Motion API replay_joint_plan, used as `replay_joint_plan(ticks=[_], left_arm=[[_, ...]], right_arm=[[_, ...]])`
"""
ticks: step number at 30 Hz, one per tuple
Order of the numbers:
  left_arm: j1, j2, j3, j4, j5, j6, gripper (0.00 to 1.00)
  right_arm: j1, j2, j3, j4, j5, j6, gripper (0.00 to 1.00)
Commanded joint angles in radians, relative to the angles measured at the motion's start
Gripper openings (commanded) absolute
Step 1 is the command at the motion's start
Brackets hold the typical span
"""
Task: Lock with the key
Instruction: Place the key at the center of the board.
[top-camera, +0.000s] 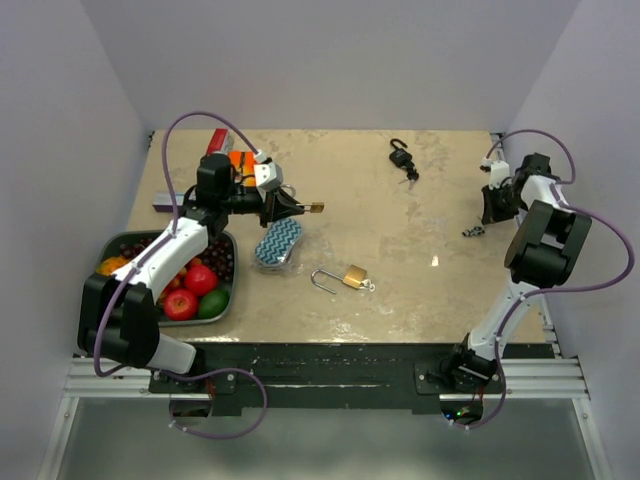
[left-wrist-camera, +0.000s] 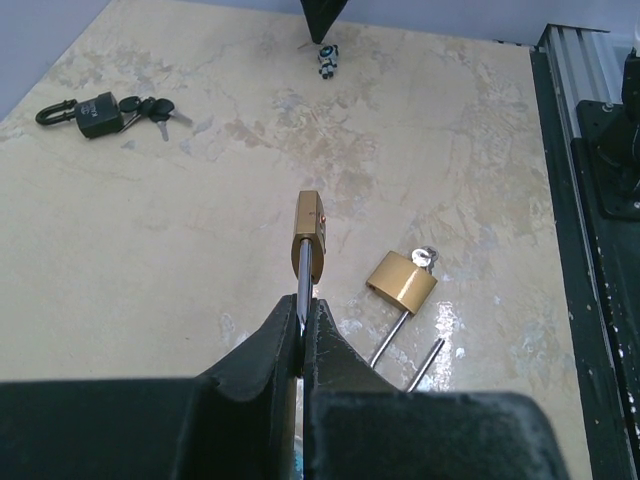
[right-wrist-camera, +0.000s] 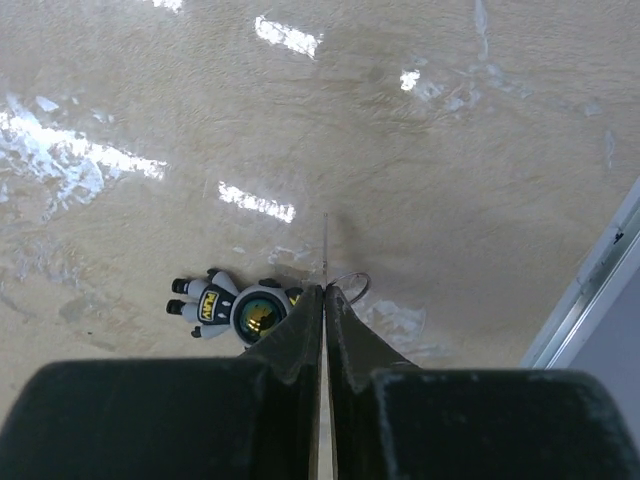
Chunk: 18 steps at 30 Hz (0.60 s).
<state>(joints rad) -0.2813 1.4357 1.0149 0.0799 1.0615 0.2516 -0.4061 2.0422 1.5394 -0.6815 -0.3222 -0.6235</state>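
Gripping a brass padlock (left-wrist-camera: 308, 235), left fingers (left-wrist-camera: 265, 350) clamp it; right fingers (right-wrist-camera: 295, 330) together; figurine (right-wrist-camera: 235, 308) label unreadable.

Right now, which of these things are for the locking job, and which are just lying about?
For the job: small brass padlock in the left gripper; astronaut keyring in the right gripper.
Lying about: open brass padlock, black padlock with keys, fruit tray, blue patterned pouch.
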Motion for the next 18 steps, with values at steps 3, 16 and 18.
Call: replay_joint_plan(ticks=[3, 16, 18], left_arm=[[-0.016, 0.02, 0.022, -0.025, -0.018, 0.052, 0.0], [-0.153, 0.216, 0.24, -0.127, -0.136, -0.35, 0.0], [-0.159, 0.258, 0.298, -0.143, -0.136, -0.426, 0.0]], right_arm=[[0.001, -0.002, 0.068, -0.019, 0.002, -0.001, 0.43], [0.165, -0.367, -0.102, 0.01, -0.256, -0.084, 0.77], [0.26, -0.47, -0.174, 0.059, -0.284, -0.085, 0.81]])
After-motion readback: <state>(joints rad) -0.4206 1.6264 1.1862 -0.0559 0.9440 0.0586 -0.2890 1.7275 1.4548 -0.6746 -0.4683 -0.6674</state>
